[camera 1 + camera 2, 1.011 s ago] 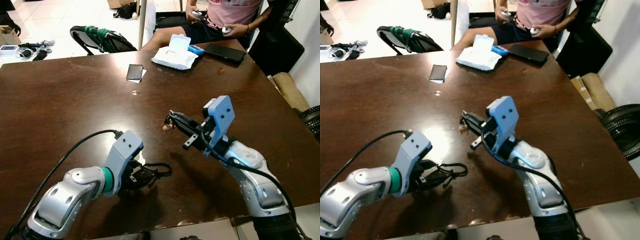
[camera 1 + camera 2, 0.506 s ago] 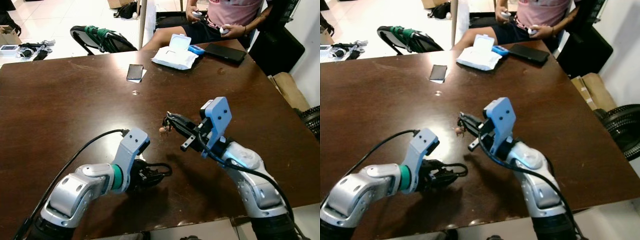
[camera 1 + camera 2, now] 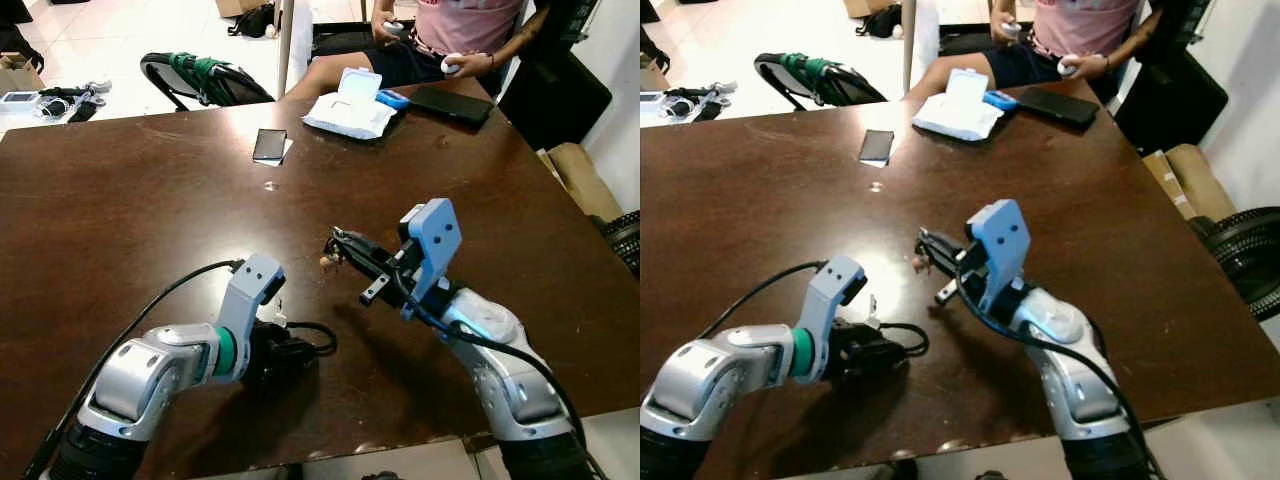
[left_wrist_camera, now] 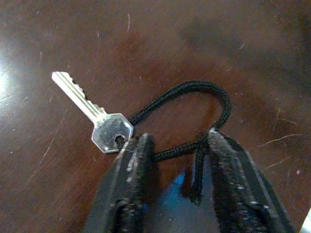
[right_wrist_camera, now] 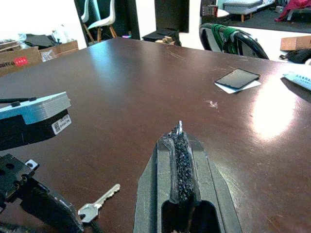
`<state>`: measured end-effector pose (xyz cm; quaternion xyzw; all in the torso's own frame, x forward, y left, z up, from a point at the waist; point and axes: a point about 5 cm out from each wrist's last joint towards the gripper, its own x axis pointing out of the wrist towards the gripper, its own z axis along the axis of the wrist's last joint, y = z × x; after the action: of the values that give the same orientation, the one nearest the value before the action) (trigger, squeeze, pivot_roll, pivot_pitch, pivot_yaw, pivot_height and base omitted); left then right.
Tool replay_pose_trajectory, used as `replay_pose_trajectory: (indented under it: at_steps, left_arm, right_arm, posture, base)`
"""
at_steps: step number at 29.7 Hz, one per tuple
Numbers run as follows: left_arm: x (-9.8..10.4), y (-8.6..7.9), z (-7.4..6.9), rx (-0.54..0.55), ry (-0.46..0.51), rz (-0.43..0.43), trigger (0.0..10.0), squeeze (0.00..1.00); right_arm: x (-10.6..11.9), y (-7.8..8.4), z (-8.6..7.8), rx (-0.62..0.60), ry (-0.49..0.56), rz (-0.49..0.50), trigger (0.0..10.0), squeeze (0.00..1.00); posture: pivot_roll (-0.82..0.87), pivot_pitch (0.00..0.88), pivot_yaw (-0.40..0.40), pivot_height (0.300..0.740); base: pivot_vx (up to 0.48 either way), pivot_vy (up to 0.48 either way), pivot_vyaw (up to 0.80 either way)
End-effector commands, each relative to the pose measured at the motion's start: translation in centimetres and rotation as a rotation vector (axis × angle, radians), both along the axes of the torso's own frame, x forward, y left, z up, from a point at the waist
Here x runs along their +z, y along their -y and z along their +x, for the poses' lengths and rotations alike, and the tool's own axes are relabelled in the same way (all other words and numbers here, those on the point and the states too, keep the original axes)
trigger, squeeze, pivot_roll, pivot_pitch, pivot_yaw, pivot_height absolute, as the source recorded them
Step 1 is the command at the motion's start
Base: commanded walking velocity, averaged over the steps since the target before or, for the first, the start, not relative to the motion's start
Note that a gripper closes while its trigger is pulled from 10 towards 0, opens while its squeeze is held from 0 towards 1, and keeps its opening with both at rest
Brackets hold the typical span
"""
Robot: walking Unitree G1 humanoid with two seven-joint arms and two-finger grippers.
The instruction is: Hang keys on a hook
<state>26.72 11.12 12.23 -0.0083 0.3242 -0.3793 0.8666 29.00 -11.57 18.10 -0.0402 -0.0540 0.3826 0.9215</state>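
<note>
- Silver key [image 4: 93,113] flat on the brown counter [image 3: 130,200], black cord loop [image 4: 194,104] attached.
- Left pincer [image 4: 172,160] spread apart, straddling the cord.
- Right pincer [image 3: 340,245] clenched on a small hook [image 5: 180,127], raised above the counter.

L gripper [image 4: 170,160] low, fingers apart — R gripper [image 3: 338,245] raised, fingers pressed together, arm bent.

Our two arms are silver, jointed shells. The left arm [image 3: 150,370] wears a green ring; both carry pale blue wrist plates, loose black cables and long black rough-padded fingers [image 4: 131,184].
</note>
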Motion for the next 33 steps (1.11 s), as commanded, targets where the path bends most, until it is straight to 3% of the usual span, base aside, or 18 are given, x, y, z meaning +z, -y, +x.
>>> replay_pose_trajectory:
  at_steps: [1,2,18,24,25,26,27,32,33]
  left_arm:
    - [-1.1,-0.4,-0.6,0.009,-0.061,0.018,3.0,0.00]
    - [-1.2,-0.5,-0.6,0.014,-0.068,0.018,0.0,0.00]
    - [-1.0,-0.5,-0.3,0.034,-0.082,-0.016,0.0,0.00]
    - [0.3,-0.5,-0.2,0.032,0.028,-0.061,0.0,0.00]
    - [0.5,-0.6,-0.1,0.027,0.066,-0.034,10.0,0.00]
    - [0.6,-0.6,-0.1,0.022,0.089,-0.012,10.0,0.00]
    - [0.7,-0.5,-0.1,0.008,0.109,0.015,10.0,1.00]
    - [0.6,0.1,-0.2,-0.024,0.103,0.046,10.0,1.00]
    - [0.1,0.3,-0.3,-0.032,0.080,0.086,10.0,1.00]
  right_arm:
    - [0.1,-0.2,-0.3,0.008,0.011,-0.001,10.0,0.00]
    - [0.1,-0.2,-0.2,0.008,0.012,-0.002,10.0,0.00]
    - [0.1,-0.2,-0.3,0.009,0.015,-0.005,10.0,0.00]
    - [0.1,-0.2,-0.3,0.009,0.014,-0.005,10.0,0.00]
    - [0.1,-0.2,-0.3,0.010,0.013,-0.006,10.0,0.00]
    - [0.1,-0.1,-0.3,0.010,0.013,-0.007,10.0,0.00]
    - [0.1,-0.1,-0.3,0.011,0.012,-0.008,10.0,0.00]
    - [0.1,-0.2,-0.3,0.014,0.012,-0.009,10.0,0.00]
    - [0.2,-0.2,-0.3,0.015,0.014,-0.011,10.0,0.00]
  posture:
    - [0.08,0.067,0.173,0.740]
    - [0.08,0.067,0.172,0.740]
    - [0.08,0.071,0.173,0.740]
    - [0.08,0.079,0.169,0.740]
    - [0.09,0.081,0.165,0.740]
    - [0.09,0.081,0.164,0.740]
    - [0.08,0.082,0.162,0.740]
    - [0.08,0.081,0.161,0.740]
    - [0.08,0.082,0.161,0.740]
  base:
    - [0.000,0.000,0.00]
    - [0.000,0.000,0.00]
    - [0.000,0.000,0.00]
    - [0.000,0.000,0.00]
    - [0.000,0.000,0.00]
    - [0.000,0.000,0.00]
    - [0.000,0.000,0.00]
    - [0.000,0.000,0.00]
    - [0.000,0.000,0.00]
